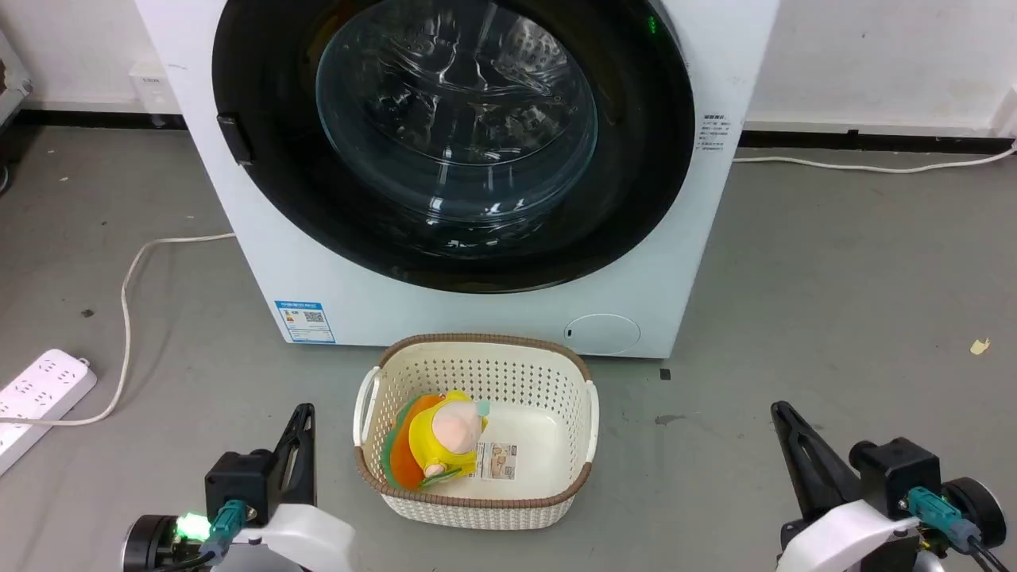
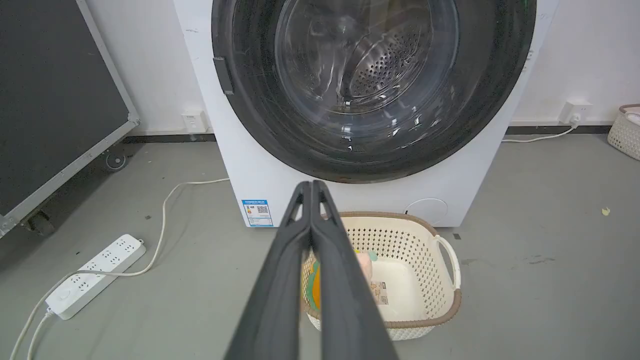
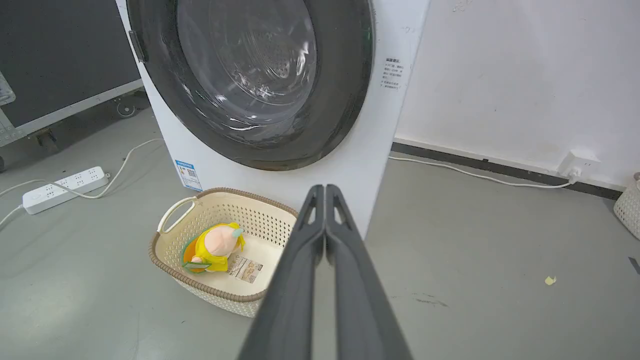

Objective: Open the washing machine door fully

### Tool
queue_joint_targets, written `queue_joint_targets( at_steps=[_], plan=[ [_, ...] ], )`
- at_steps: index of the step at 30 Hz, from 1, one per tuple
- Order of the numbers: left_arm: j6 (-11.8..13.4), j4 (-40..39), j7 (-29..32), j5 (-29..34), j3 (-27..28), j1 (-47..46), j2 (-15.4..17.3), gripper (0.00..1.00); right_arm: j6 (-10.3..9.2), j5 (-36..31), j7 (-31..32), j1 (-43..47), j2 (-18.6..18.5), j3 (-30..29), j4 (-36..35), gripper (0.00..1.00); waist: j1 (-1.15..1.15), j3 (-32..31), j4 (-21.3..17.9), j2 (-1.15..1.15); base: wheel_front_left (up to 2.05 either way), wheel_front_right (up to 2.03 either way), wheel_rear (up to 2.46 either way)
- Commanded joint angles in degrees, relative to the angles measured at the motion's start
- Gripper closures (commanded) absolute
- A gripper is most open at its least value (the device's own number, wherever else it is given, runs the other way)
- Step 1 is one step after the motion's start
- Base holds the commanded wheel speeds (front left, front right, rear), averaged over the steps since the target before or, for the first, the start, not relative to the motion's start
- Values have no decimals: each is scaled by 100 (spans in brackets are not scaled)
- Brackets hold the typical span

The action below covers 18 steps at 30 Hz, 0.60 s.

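Before the washing machine door (image 1: 457,135), left gripper (image 2: 311,187) and right gripper (image 3: 325,190): fingers (image 2: 280,280) together, empty.

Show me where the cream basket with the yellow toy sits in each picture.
Head view: the basket is at bottom centre.
Left wrist view: the basket is lower right of centre.
Right wrist view: the basket is at lower left.
Shared landmark: the blue sticker, near the basket's far left corner.

Grey floor (image 1: 834,318) with white washing machine (image 1: 445,314), cream basket (image 1: 477,342) just before it, white power strip (image 1: 44,385), cable (image 1: 124,318).
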Motion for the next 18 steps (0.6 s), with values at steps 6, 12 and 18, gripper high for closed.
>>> queue_joint_targets(
  at_steps=[6,12,18],
  plan=[
    [16,-23,2,17,-1,-86,8,100,-5,-43,3,-79,30,-5,-28,100,0,0,0,0,0,0,0],
    [16,-23,2,17,-1,-86,8,100,-5,-43,3,-79,30,-5,-28,100,0,0,0,0,0,0,0],
    [16,-23,2,17,-1,-86,8,100,-5,-43,3,-79,30,-5,-28,100,0,0,0,0,0,0,0]
  ],
)
